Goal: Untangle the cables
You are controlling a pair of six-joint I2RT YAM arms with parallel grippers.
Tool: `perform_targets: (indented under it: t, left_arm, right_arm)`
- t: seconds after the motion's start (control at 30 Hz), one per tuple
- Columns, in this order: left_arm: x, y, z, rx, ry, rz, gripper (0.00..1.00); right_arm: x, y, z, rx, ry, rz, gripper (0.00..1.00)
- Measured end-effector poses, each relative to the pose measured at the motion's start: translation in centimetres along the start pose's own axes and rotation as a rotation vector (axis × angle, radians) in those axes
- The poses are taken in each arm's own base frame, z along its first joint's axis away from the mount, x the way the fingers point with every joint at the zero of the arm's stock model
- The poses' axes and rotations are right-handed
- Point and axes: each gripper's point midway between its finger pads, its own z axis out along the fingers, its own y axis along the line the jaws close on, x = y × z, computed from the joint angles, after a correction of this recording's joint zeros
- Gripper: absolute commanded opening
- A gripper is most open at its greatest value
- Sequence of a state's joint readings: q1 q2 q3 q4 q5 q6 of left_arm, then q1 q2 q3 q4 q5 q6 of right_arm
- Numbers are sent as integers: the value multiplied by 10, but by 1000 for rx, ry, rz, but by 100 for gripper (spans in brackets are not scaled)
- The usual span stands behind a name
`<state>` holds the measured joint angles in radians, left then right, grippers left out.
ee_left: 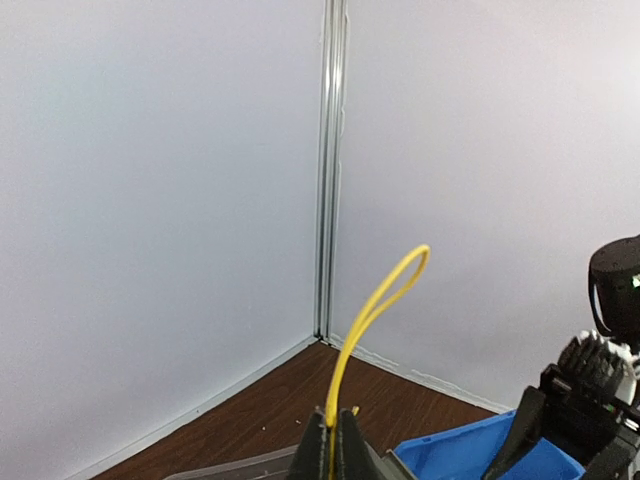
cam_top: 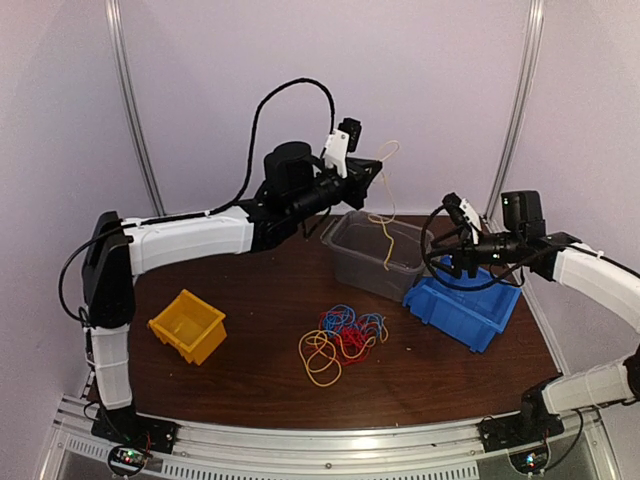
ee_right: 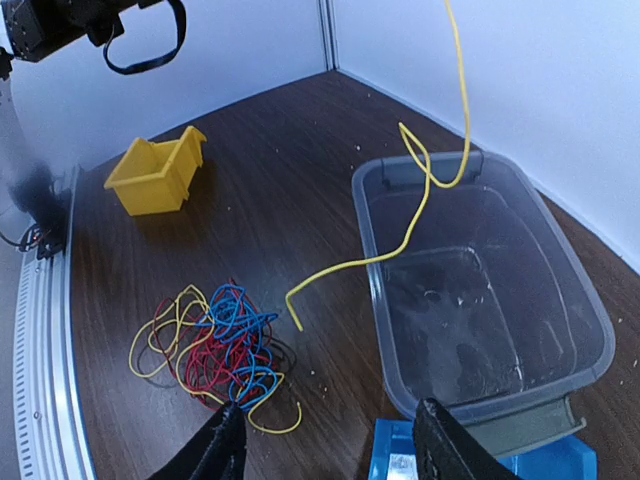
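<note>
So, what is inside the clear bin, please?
The clear bin shows only a bare floor. The yellow cable pinched by the left end effector dangles above; whether it dips inside is unclear.

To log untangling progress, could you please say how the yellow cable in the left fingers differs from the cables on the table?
The yellow cable hangs from the raised, shut left fingers; the pile of cables lies on the table. The yellow cable is one free strand; the pile is yellow, red and blue loops tangled together. Both are thin, flexible wire.
</note>
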<state>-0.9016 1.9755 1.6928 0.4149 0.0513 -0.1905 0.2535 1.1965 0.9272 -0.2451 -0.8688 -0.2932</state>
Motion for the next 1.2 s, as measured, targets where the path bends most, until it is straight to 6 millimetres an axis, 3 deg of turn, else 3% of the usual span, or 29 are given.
perform_targets:
  t: [0.07, 0.1, 0.27, 0.37, 0.43, 0.5, 0.63, 0.83, 0.9, 1.0, 1.1, 1.2]
  left_arm:
    - [8, 4, 13, -6, 4, 4, 0]
    - [18, 7, 19, -12, 18, 3, 6]
    - [98, 30, 31, -51, 169, -18, 44]
    - [139, 42, 29, -75, 276, -59, 52]
    - [149, 46, 25, -87, 318, -73, 55]
    - [145, 49, 21, -97, 317, -79, 56]
    - [128, 46, -6, -103, 320, -88, 56]
    - [78, 34, -64, -82, 249, -89, 53]
    - [75, 30, -83, -69, 250, -93, 48]
    - [97, 24, -111, -56, 302, -104, 42]
    - [139, 20, -138, -46, 412, -123, 36]
    - [181, 14, -166, -26, 532, -148, 31]
  right_arm:
    - [22, 0, 0, 9, 33, 21, 58]
    - [27, -1, -1, 15, 39, 26, 58]
    - [18, -3, -7, 34, 9, -7, 58]
    - [14, -4, -8, 37, -5, -21, 58]
    - [13, -4, -8, 36, -8, -24, 57]
    - [12, -4, -8, 36, -11, -27, 57]
    - [11, -4, -7, 36, -16, -46, 57]
    - [19, -4, 0, 31, 11, -75, 52]
    - [25, 0, 8, 21, 55, -103, 50]
    - [32, 20, 32, -21, 136, -192, 47]
    - [43, 51, 57, -85, 209, -294, 43]
    - [56, 65, 72, -131, 264, -339, 39]
